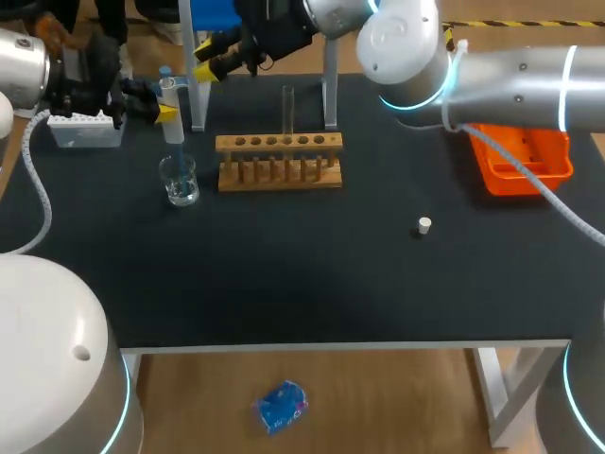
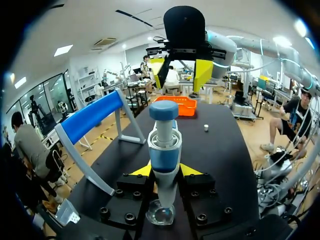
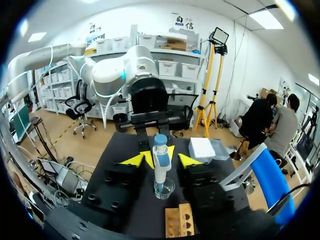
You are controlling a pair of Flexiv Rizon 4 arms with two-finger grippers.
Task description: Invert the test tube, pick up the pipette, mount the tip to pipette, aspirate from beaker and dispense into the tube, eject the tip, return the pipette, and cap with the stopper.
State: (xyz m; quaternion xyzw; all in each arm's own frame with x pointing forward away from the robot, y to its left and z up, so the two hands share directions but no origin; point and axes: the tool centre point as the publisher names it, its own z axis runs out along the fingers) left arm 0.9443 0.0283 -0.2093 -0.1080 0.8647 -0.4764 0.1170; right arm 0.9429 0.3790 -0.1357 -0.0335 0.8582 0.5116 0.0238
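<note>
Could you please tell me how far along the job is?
Done: the tube stands in the rack, and the left gripper holds the pipette. In hand: the pipette is over the beaker, apparently aspirating. Left: dispensing, ejecting, returning, capping; the stopper lies on the table.

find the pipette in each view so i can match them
Head view: pipette upright over the beaker, left of the rack.
Left wrist view: pipette clamped in the left gripper, beaker under it.
Right wrist view: pipette upright over the beaker, beyond the rack.
Shared landmark: the beaker under it.
</note>
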